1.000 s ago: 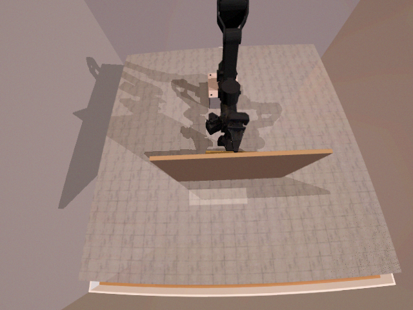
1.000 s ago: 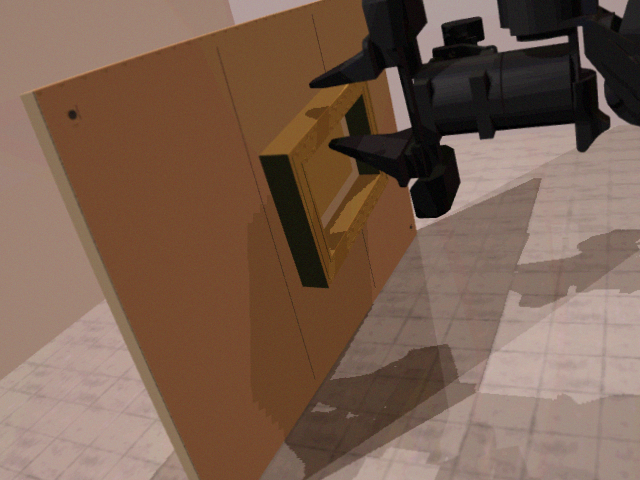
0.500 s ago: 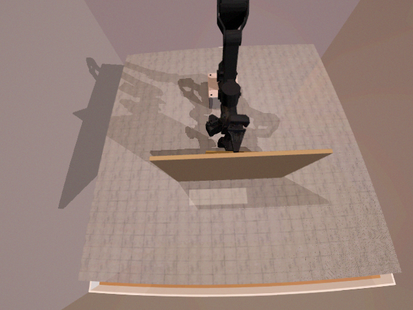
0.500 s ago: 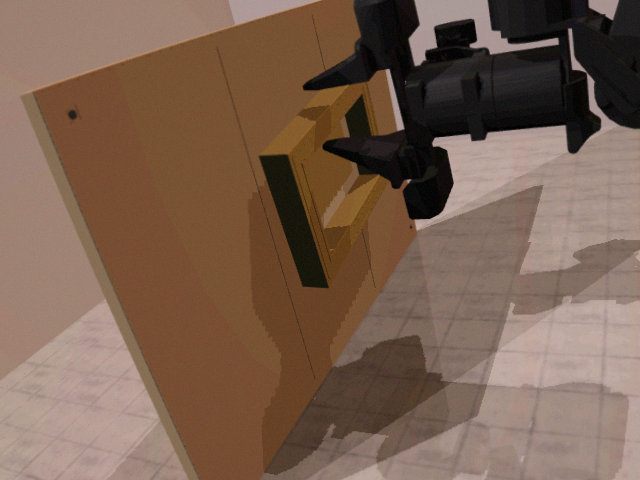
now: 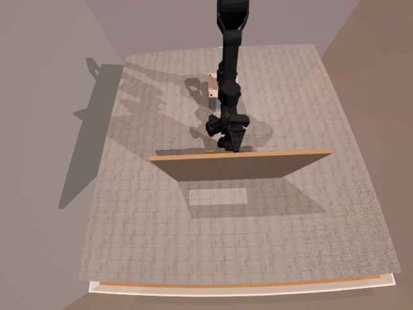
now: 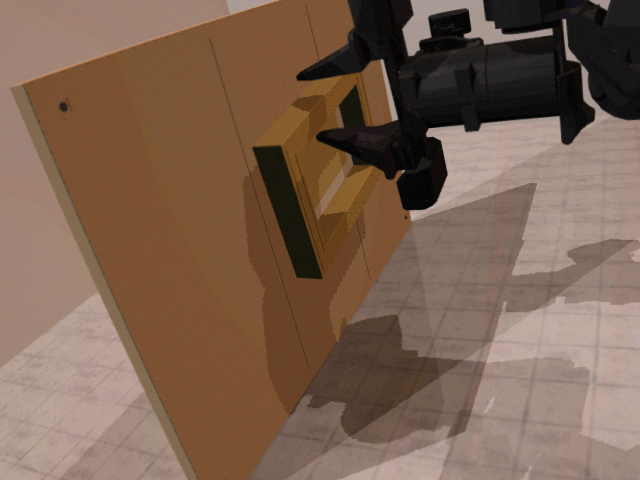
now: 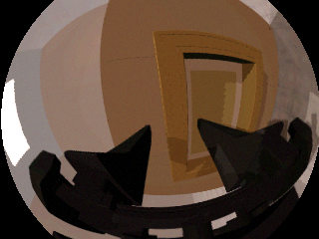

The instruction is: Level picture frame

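The yellow wooden picture frame point(image 5: 215, 152) point(image 6: 281, 131) point(image 7: 171, 90) hangs on the front of the upright brown board point(image 5: 240, 166) point(image 6: 180, 206) point(image 7: 130, 90). I cannot tell reliably from these angled views how far it tilts. My gripper point(image 5: 231, 149) point(image 6: 308, 106) point(image 7: 173, 125) is open around the frame's top bar. In the exterior view, one finger is above the bar and the other is lower, in front of the picture opening. The wrist view shows the bar between the fingertips, nearer one end of it. Contact cannot be made out. The screw and notched strip are hidden behind the frame.
The board stands on a tiled surface point(image 5: 220, 240) point(image 6: 558, 403). The pale arm base point(image 5: 212, 83) is at the back, with the black arm reaching from it toward the board. Arm shadows fall over the frame, board and surface.
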`<state>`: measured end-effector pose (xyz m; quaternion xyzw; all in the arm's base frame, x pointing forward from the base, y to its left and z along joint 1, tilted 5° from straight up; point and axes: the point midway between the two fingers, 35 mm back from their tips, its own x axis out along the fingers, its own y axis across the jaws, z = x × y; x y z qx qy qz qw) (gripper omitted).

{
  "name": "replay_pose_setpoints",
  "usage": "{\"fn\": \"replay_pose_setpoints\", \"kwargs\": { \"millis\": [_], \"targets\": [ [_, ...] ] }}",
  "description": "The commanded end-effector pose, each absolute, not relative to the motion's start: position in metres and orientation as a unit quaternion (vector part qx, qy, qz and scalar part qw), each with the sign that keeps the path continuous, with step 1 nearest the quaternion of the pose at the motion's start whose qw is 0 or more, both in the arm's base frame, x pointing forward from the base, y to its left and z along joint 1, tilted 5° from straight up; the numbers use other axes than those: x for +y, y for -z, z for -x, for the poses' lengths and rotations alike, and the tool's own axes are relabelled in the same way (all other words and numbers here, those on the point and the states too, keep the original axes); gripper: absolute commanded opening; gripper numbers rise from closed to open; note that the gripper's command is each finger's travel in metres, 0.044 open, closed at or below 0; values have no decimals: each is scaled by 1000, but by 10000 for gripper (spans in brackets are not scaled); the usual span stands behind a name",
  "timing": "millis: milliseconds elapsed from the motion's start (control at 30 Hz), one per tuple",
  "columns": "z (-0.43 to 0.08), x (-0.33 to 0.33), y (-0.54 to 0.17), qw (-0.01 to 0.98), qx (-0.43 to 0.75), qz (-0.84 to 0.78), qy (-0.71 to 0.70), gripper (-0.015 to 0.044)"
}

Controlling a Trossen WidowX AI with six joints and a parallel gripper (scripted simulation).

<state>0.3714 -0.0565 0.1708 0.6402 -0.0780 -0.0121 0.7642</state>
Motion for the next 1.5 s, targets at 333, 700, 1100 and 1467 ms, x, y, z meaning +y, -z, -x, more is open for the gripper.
{"fn": "replay_pose_setpoints", "kwargs": {
  "millis": [333, 700, 1100, 1467],
  "targets": [
    [-372, -57, -170, 764, -78, -640, 14, 201],
    [-372, -57, -170, 764, -78, -640, 14, 127],
    [-372, -57, -170, 764, -78, -640, 14, 8],
    [-372, -57, -171, 764, -78, -641, 14, 0]
  ]
}}
